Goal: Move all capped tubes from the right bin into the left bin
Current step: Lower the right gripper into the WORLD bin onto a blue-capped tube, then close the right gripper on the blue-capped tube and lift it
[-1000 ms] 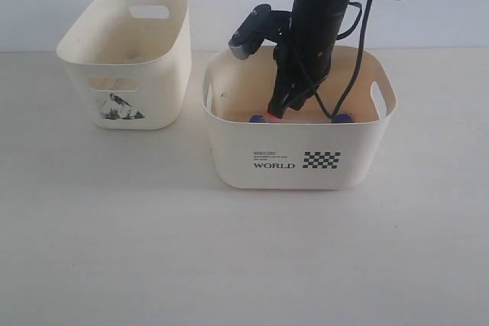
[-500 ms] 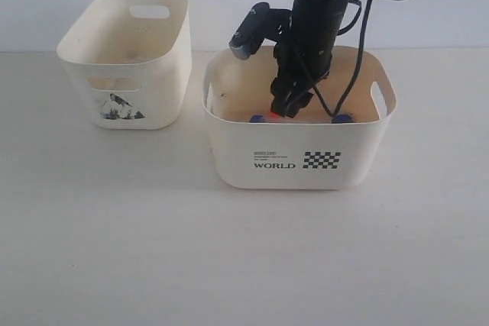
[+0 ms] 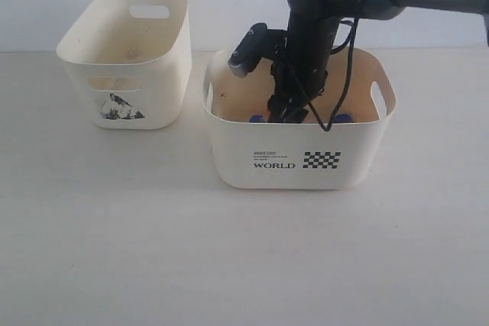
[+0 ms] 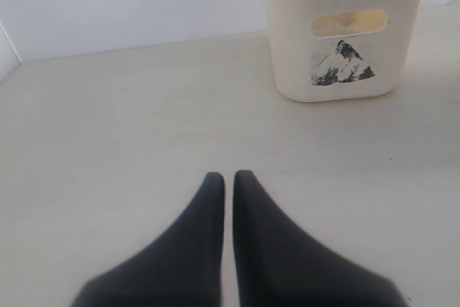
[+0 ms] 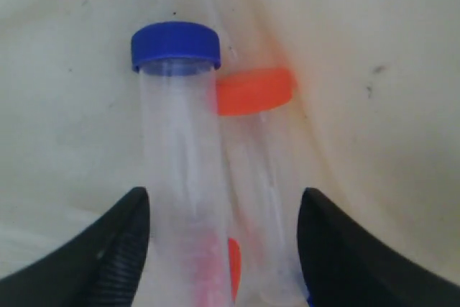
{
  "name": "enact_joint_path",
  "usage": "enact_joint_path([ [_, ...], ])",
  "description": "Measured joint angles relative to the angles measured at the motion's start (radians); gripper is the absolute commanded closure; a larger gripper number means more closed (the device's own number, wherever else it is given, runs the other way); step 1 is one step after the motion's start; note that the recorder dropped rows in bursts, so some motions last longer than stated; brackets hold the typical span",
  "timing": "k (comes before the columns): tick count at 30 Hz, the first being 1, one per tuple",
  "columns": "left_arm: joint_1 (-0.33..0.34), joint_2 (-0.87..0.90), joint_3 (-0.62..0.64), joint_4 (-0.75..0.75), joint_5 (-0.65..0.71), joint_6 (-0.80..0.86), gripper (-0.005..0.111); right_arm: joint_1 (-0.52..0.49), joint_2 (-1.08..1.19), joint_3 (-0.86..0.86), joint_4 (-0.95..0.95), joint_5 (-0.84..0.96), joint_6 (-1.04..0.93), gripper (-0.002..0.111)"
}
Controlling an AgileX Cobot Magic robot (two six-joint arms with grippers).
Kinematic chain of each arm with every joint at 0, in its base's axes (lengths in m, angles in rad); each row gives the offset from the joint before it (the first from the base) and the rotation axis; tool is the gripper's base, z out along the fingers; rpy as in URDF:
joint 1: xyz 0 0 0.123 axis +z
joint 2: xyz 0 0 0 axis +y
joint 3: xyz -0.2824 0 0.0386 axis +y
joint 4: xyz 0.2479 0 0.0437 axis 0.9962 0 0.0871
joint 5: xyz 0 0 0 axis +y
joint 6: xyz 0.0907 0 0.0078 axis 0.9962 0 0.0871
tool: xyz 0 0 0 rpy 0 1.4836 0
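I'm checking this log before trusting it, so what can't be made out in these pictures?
- Exterior view: the front wall of the right bin hides the tips of the right gripper; of the tubes, only two blue caps show.
- Right wrist view: the frame edge cuts off the blue-capped tube and orange-capped tube.
- Exterior view: the left bin hides most of its own inside.

Table [image 3: 229,250] (left bin [image 3: 157,74], right bin [image 3: 229,150])

blue-capped tube [image 5: 178,156] | orange-capped tube [image 5: 264,170] beside it | in right bin [image 3: 229,150]

capped tubes [image 5: 176,141] inside right bin [image 3: 298,164], left bin [image 3: 126,59] apart, leftward
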Motion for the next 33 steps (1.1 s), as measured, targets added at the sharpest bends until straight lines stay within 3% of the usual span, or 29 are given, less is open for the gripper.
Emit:
enact_joint_path([
  [10,0.000,0.000,0.000,0.000,0.000,0.000,0.102,0.002,0.060,-0.008,0.050,-0.059,-0.002,0.052],
  [12,0.000,0.000,0.000,0.000,0.000,0.000,0.102,0.002,0.060,-0.010,0.067,-0.059,-0.002,0.062],
  [18,0.000,0.000,0.000,0.000,0.000,0.000,0.102,0.002,0.080,-0.010,0.124,-0.038,-0.002,0.108],
  [27,0.000,0.000,0.000,0.000,0.000,0.000,0.102,0.002,0.069,-0.018,0.130,0.003,0.057,0.108],
  [33,0.000,0.000,0.000,0.000,0.000,0.000,0.102,0.002,-0.076,-0.018,0.119,0.008,0.142,0.108],
])
